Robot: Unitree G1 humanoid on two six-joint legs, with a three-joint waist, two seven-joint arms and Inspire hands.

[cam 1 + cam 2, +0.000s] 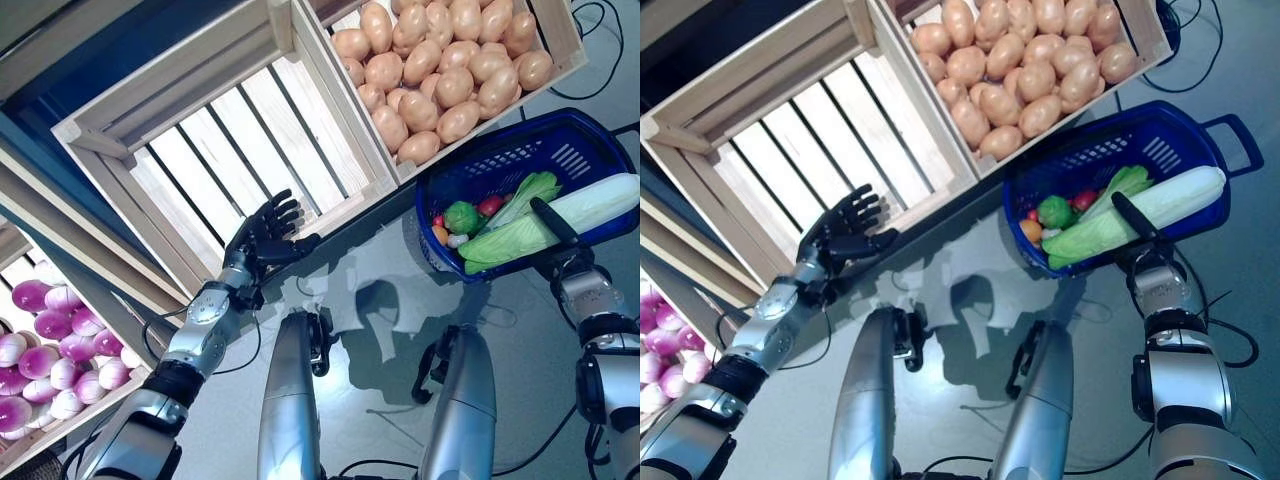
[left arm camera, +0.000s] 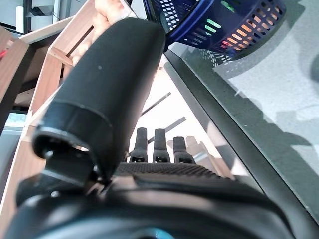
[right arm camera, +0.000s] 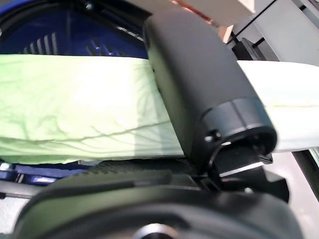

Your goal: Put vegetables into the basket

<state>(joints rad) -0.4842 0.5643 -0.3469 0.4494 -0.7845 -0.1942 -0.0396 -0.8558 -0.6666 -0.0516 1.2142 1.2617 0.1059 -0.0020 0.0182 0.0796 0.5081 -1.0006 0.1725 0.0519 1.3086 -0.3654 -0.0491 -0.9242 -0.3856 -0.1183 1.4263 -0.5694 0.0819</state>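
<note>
The blue basket (image 1: 590,125) stands on the floor at the right, below the stand. A long pale-green cabbage (image 1: 590,205) lies across its rim, over a round green vegetable (image 1: 462,217), a red one (image 1: 490,205) and a leafy green one (image 1: 530,188). My right hand (image 1: 552,222) is at the basket's near rim, with its thumb curled over the cabbage (image 3: 75,109), holding it. My left hand (image 1: 262,238) is open and empty, fingers spread, at the front edge of a slatted wooden crate (image 1: 230,130). The basket also shows in the left wrist view (image 2: 239,30).
The wooden stand runs across the top and left, with a second crate (image 1: 560,40) just above the basket. Grey floor (image 1: 380,290) lies between the stand and me.
</note>
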